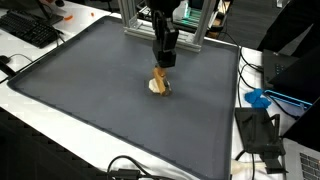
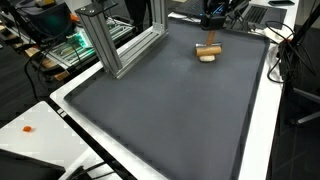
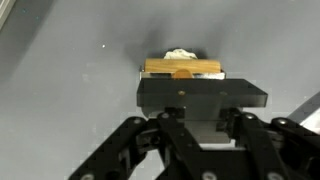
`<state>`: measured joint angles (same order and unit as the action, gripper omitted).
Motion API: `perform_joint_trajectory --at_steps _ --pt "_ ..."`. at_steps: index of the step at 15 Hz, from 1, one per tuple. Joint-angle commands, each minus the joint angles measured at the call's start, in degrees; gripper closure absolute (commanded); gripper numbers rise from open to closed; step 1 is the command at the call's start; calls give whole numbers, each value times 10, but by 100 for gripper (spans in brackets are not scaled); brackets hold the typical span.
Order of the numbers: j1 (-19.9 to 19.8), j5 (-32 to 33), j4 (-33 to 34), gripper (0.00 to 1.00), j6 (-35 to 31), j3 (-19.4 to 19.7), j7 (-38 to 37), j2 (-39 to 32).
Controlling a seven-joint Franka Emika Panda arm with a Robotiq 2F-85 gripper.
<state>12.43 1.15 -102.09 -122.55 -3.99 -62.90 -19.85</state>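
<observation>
Your tool is holding a wooden roller by its handle, on the dough on the dark mat on the bench, nr the metal frame at the back. The tool is clenched, though the wrist view is showing only its black body w/ the roller just beyond. The small white dough is showing at the roller's far side.
</observation>
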Motion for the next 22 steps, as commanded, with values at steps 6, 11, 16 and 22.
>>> perform_joint_trajectory --at_steps 6,11,16,22 --pt "-2 -43 -17 78 11 -13 27 -10" --pt "2 -55 -18 78 11 -15 33 -12" --pt "9 -37 -19 78 -15 -7 17 -13" --pt "17 5 -17 78 -38 5 0 -11"
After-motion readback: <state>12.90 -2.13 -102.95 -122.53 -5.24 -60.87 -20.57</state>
